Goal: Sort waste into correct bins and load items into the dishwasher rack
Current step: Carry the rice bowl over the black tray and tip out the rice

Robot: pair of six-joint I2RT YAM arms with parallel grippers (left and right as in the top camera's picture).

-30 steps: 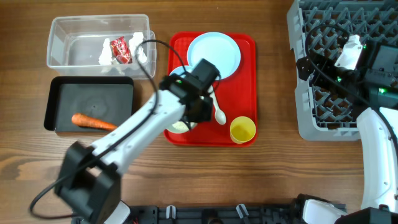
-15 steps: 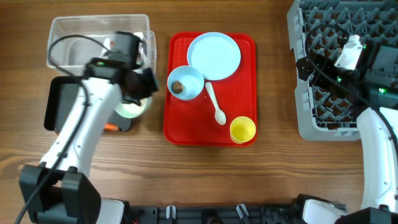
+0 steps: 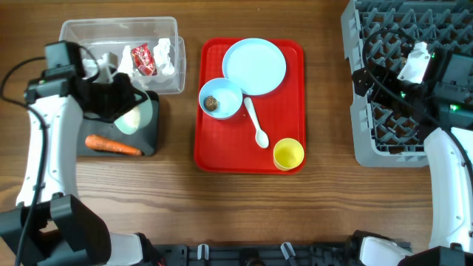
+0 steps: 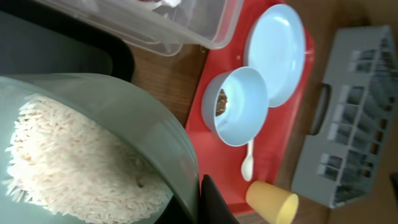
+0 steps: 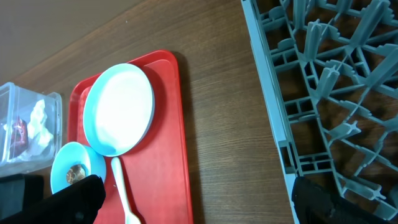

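Observation:
My left gripper [image 4: 202, 208] is shut on the rim of the mint-green bowl [image 3: 136, 117]. It holds the bowl tilted over the black tray [image 3: 151, 140]. Loose white rice [image 4: 74, 155] still lies inside the bowl. An orange carrot [image 3: 112, 145] rests in the black tray. The clear tub [image 3: 74, 52] holds crumpled napkins [image 3: 164, 53] and a red wrapper [image 3: 142, 59]. My right gripper [image 5: 196, 205] is open and empty, hovering beside the left edge of the grey dishwasher rack [image 3: 414, 29].
The flat red tray [image 3: 222, 151] carries a pale blue plate [image 3: 254, 66], a pale blue bowl [image 3: 225, 92] with a brown food lump [image 3: 211, 103], a white spoon [image 3: 256, 125] and a yellow cup [image 3: 288, 154]. Bare wood lies between tray and rack.
My left arm has carried the mint-green bowl from the red tray leftwards to above the black tray and tipped it. The right arm has not moved.

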